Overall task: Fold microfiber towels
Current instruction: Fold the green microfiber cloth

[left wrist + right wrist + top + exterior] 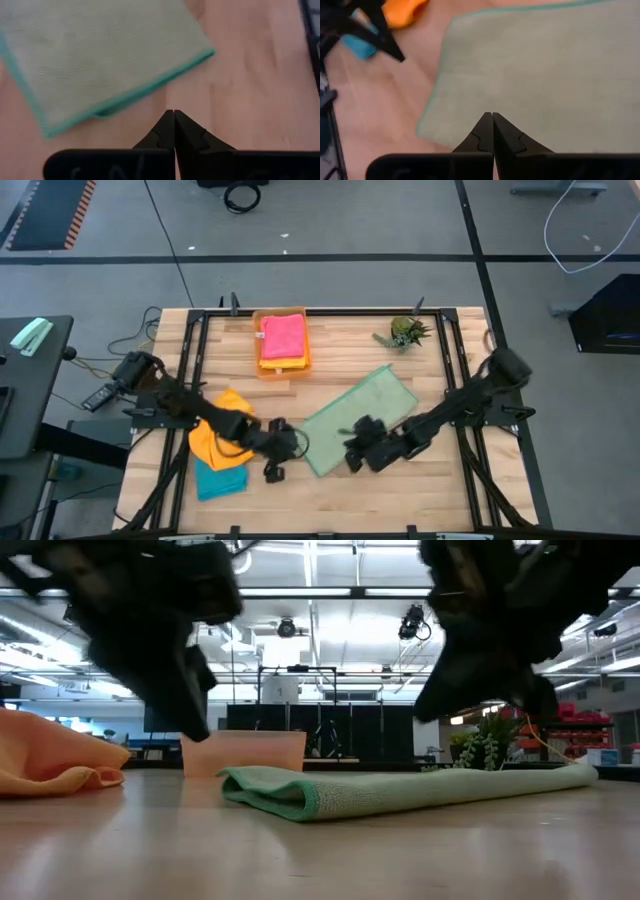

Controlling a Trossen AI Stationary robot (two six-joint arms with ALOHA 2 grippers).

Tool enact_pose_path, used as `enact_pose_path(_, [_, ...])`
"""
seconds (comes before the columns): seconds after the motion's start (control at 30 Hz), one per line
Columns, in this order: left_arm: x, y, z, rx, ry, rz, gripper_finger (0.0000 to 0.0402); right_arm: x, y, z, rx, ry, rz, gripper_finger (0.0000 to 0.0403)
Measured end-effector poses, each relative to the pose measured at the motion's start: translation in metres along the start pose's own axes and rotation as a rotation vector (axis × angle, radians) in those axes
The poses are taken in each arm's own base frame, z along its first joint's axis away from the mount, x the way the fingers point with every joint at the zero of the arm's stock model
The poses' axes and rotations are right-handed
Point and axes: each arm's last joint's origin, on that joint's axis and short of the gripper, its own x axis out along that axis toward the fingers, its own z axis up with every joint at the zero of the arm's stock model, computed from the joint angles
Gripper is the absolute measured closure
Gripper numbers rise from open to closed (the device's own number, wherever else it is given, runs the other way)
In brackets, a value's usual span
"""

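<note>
High view: pink towel (283,335) fills orange tray (266,367); both tools clenched, empty.

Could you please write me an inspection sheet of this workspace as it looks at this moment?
Surface: wooden table, bare wood at the front.
Job's things: sage green towel lying folded at the centre; orange towel crumpled over a teal towel on the left; pink towel in the orange tray.
Clutter: small green plant at the far right.
Grippers: left gripper shut, empty, above bare wood beside the green towel's corner; right gripper shut, empty, over the green towel's edge.
Cables: loose cables on the floor beyond the table.
Surroundings: grey floor, side stand at left; no person seen.
</note>
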Motion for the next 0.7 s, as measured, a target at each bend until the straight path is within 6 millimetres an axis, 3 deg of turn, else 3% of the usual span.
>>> enact_pose_path(0.17, [0.001, -0.012, -0.029, 0.014, -0.077, 0.101, 0.0397, 0.028, 0.042, -0.013, -0.032, 0.013, 0.033, 0.0401])
enact_pose_path(0.33, [0.013, -0.009, -0.038, 0.051, -0.112, 0.155, 0.0398, 0.049, 0.063, -0.023, 0.015, 0.033, 0.04, 0.0401])
enact_pose_path(0.47, [0.022, -0.008, -0.04, 0.117, -0.117, 0.171, 0.0398, 0.053, 0.07, -0.032, 0.062, 0.049, 0.041, 0.0401])
enact_pose_path(0.7, [0.024, -0.009, -0.037, 0.111, -0.173, 0.21, 0.0399, 0.054, 0.062, -0.045, 0.093, 0.075, -0.029, 0.0401])
